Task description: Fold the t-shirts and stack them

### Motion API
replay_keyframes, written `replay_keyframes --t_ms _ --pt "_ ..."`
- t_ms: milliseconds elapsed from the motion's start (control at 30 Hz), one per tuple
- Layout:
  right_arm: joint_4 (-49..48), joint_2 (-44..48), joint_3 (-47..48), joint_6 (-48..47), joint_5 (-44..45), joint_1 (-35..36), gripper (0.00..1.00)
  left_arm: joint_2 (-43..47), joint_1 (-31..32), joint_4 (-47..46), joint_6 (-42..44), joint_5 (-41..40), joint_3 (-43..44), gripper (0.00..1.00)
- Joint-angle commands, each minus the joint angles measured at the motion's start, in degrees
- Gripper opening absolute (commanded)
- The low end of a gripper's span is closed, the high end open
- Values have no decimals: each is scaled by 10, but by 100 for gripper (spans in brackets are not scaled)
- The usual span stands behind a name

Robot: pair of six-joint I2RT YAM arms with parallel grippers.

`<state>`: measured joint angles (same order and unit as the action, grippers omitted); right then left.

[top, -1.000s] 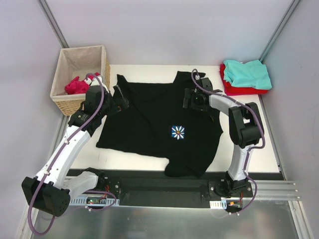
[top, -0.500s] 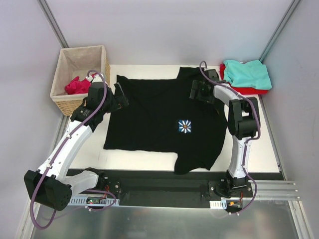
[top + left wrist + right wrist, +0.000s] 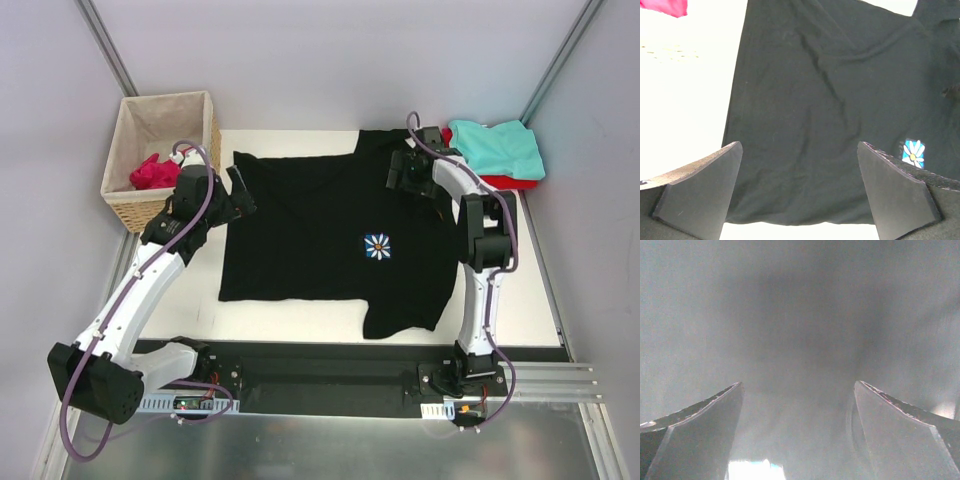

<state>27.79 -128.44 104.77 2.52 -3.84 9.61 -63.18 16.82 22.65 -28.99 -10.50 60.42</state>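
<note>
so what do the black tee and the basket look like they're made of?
Black tee: soft knit cloth, probably cotton jersey, with a matte finish; it lies limp with shallow wrinkles. Basket: tan woven wicker, the weave showing on the outer wall. Inside it is a beige fabric lining, possibly canvas or linen.

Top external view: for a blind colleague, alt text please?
Black t-shirt spread flat on the table, left gripper and right gripper open at its far corners. Teal t-shirt on red t-shirt far right; pink t-shirt in basket.
</note>
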Motion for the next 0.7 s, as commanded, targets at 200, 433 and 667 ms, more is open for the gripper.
replay_keyframes --t_ms 200,433,667 --pt "6 335 -199 -43 75 116 96 35 -2 22 -17 78 -41 99" --pt "4 431 -279 -41 99 169 96 12 -6 23 -6 29 -45 99" --pt "-3 472 -301 -35 112 206 96 -192 -14 -49 20 146 131 99"
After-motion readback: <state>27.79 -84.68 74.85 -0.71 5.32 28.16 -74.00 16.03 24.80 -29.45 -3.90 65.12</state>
